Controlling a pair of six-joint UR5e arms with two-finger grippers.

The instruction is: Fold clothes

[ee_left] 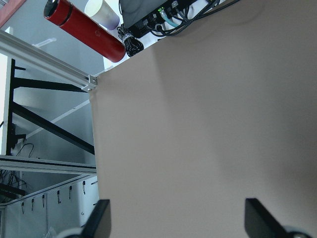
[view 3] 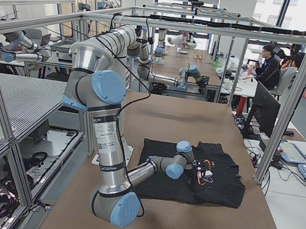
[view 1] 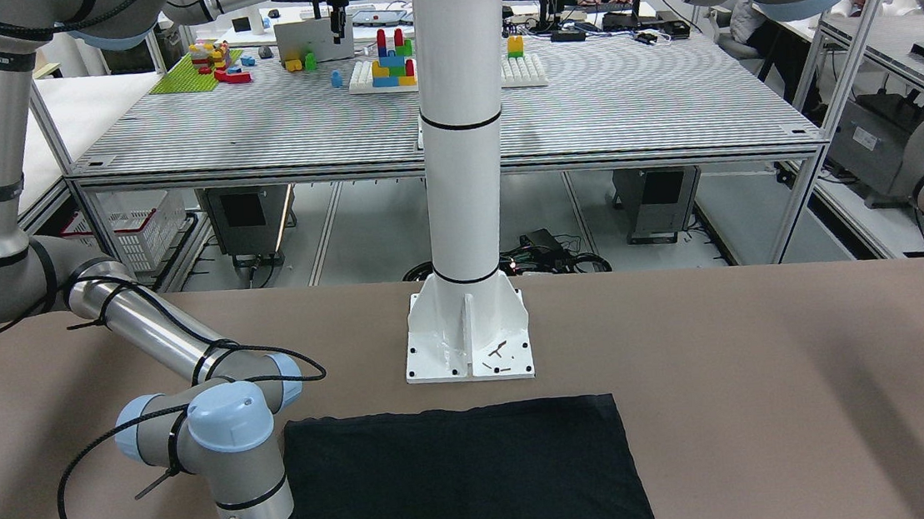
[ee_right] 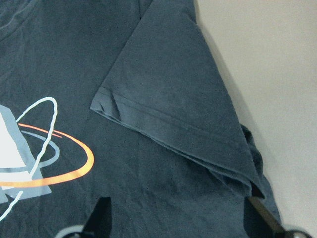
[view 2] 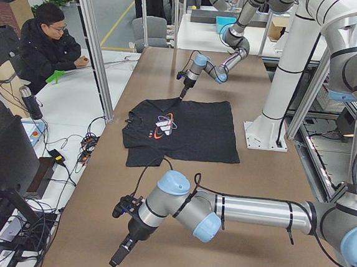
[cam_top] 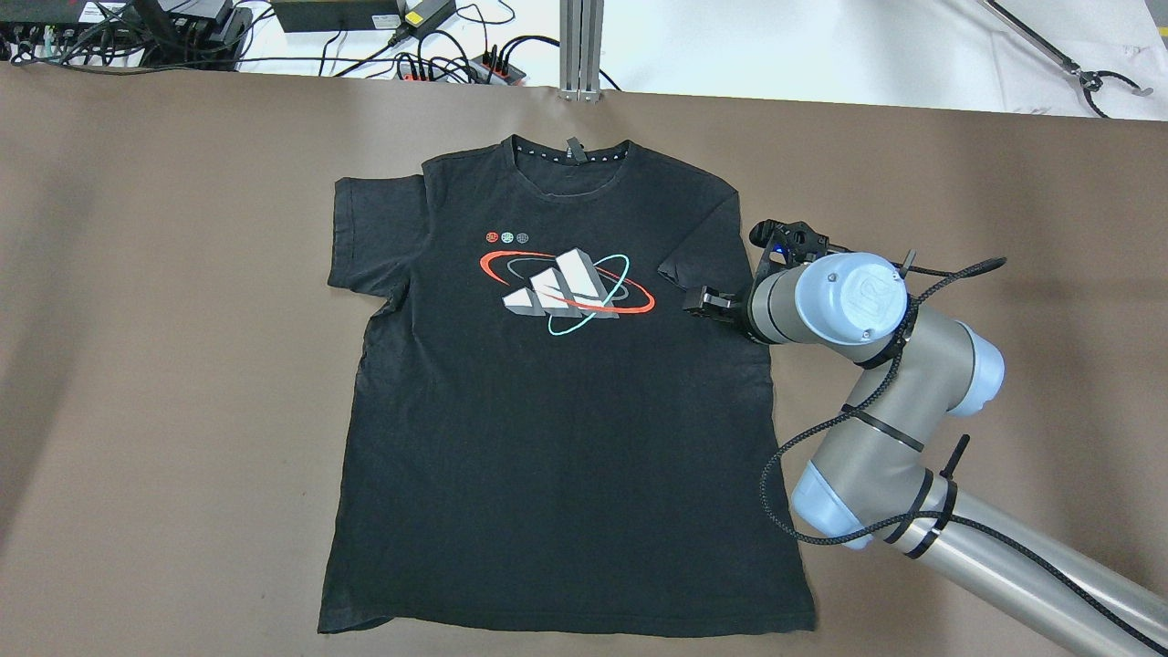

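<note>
The black T-shirt (cam_top: 547, 411) lies flat and front-up on the brown tabletop (cam_top: 164, 365), collar away from the robot — its printed logo (cam_top: 566, 287) showing. The right gripper (cam_top: 710, 301) hangs just over the sleeve (ee_right: 183, 114) on that side, which is folded in onto the shirt's body; its jaws are spread wide, gripping nothing. The left gripper (view 2: 117, 259) hovers well apart over bare tabletop — jaws likewise wide and empty.

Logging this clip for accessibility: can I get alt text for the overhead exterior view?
A black T-shirt with a printed logo lies flat, front up, on a brown table. The right end effector is next to the sleeve on the view's right, which is folded in over the chest.
</note>
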